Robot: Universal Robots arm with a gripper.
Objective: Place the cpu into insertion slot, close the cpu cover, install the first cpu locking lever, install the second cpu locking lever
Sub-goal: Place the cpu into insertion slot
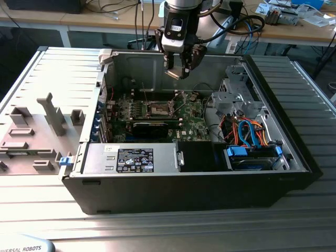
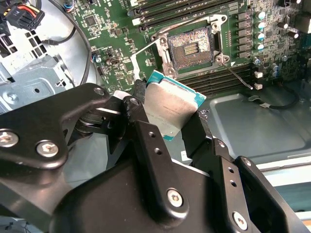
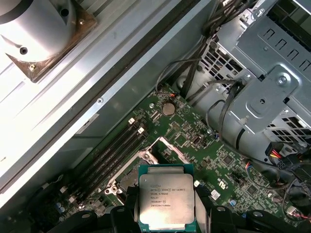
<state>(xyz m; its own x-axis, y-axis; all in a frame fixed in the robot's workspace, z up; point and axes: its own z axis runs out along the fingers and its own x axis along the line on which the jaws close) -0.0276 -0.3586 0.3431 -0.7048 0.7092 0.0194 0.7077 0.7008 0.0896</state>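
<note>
Gripper (image 2: pixel 167 112) closed on cpu (image 2: pixel 172 107), held above motherboard (image 2: pixel 112 29); insertion slot (image 2: pixel 190 48) empty, cpu cover (image 2: pixel 146 47) open: insertion appears outstanding

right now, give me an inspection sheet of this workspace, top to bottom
surface: ribbed metal table, with an open computer case lying flat on it
job's things: chip is held in the air above the green board. The socket is uncovered and its dark centre is empty
clutter: grey plastic holders on the panel at the exterior view's left
gripper: gripper is shut on the chip and hangs over the case, above the socket area
cables: red, orange and blue wires are bundled inside the case at the exterior view's right. Black cables loop by the arm
surroundings: wooden benches behind, with gear on them
</note>
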